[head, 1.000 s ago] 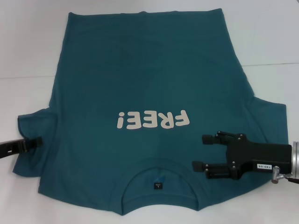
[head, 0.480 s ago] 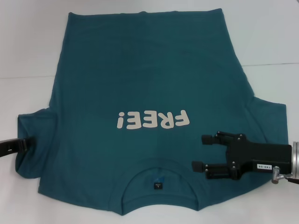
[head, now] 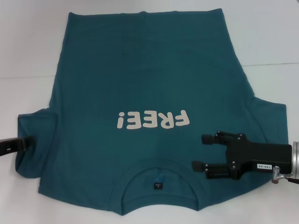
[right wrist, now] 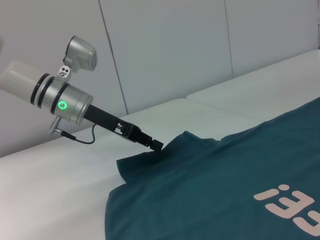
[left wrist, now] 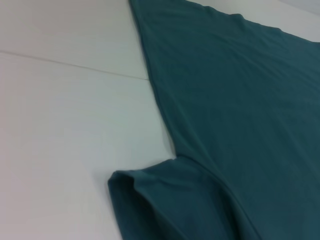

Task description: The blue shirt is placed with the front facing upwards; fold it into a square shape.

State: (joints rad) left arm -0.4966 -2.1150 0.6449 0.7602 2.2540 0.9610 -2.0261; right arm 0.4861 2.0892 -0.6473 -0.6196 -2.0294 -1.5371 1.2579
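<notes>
The blue shirt lies flat on the white table, front up, its cream "FREE!" lettering reading toward the far side and its collar label near me. My left gripper is at the shirt's left sleeve. In the right wrist view that left gripper looks shut on a raised peak of sleeve cloth. The sleeve shows bunched in the left wrist view. My right gripper hovers open over the right shoulder area, nothing between its fingers.
The white table surrounds the shirt, with a seam line running across it. The right sleeve lies spread flat beside the right arm. A white wall stands beyond the table's left side.
My left gripper has closed and risen slightly, and the left sleeve's edge has bunched and rolled up with it. The right arm has not moved.
</notes>
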